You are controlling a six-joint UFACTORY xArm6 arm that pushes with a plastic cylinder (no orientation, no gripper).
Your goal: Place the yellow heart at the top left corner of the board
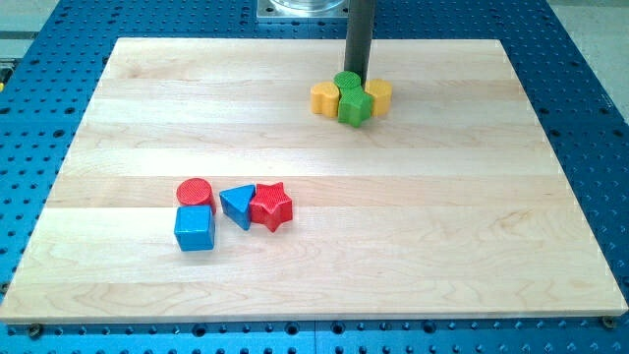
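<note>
My tip touches the green round block, its very end hidden. There is no hand. The yellow heart is partly covered by the green star.

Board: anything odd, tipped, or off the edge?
Nothing stands out. All blocks sit flat on the board. One cluster near the view's top: yellow heart, two green blocks, another yellow block, with my tip just behind them. The second cluster: red cylinder, blue cube, blue triangle, red star.
</note>
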